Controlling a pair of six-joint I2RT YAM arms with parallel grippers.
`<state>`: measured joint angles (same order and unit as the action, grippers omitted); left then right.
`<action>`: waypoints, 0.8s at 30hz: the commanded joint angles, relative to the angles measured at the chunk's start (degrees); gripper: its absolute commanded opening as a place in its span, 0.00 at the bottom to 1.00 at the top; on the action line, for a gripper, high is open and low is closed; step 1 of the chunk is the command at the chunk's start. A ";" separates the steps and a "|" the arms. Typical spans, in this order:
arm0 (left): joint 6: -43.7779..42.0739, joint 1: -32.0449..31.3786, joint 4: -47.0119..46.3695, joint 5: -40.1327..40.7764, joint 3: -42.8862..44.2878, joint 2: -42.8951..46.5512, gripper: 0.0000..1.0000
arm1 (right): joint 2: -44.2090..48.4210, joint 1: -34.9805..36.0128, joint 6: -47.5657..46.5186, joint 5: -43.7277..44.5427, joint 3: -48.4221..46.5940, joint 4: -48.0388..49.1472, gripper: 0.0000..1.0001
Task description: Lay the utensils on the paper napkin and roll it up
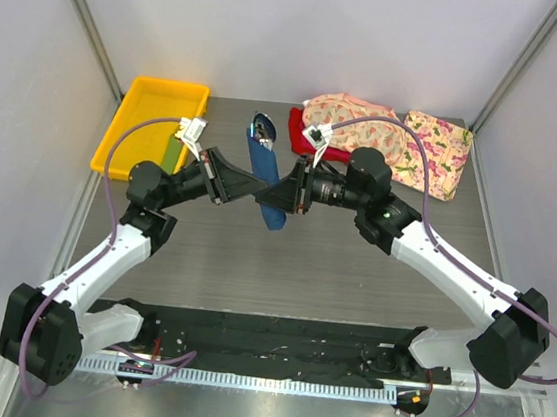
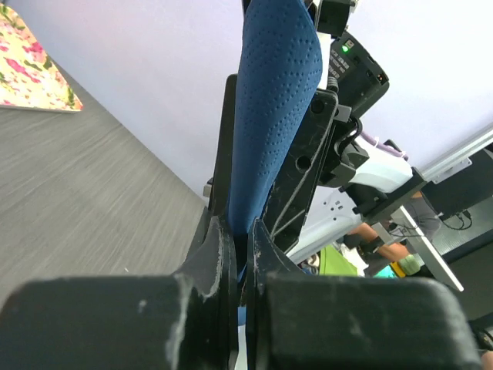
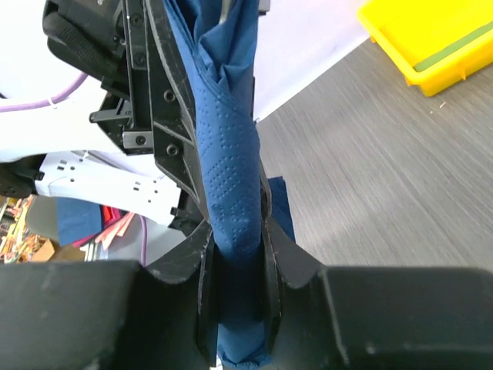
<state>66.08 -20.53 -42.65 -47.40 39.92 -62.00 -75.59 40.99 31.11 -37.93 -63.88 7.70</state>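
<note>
Table (image 1: 351,277): grey, wood-grained. Yellow tray (image 1: 116,130) at the far left corner; two floral cloths (image 1: 436,151) at the far right, a red cloth (image 1: 296,125) just beside them. Napkin (image 1: 274,218): navy, rolled into a slim tube, held in the air above mid-table between the two claws. Left gripper (image 1: 257,188): clenched on the napkin from the left. Right gripper (image 1: 262,199): jaws clamped on either side of the same roll from the right. Spoon (image 1: 264,126): silver head protrudes from the roll's far end.
</note>
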 commanded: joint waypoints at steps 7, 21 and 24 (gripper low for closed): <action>-1.22 -0.65 -3.84 0.46 2.44 -1.11 0.00 | 2.73 0.93 -5.53 -0.74 -0.90 -2.08 0.28; -0.87 0.67 -4.81 0.90 3.93 -2.25 0.00 | 4.93 -0.83 -6.25 -5.21 4.89 -5.34 0.54; -0.69 1.46 -4.89 1.34 4.29 -2.42 0.00 | 5.02 -0.74 -4.57 -6.97 6.48 -4.98 0.45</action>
<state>65.60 -20.67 -42.68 -48.58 40.27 -64.88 -72.58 40.10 24.58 -40.45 -59.44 2.13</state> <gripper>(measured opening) 0.045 0.502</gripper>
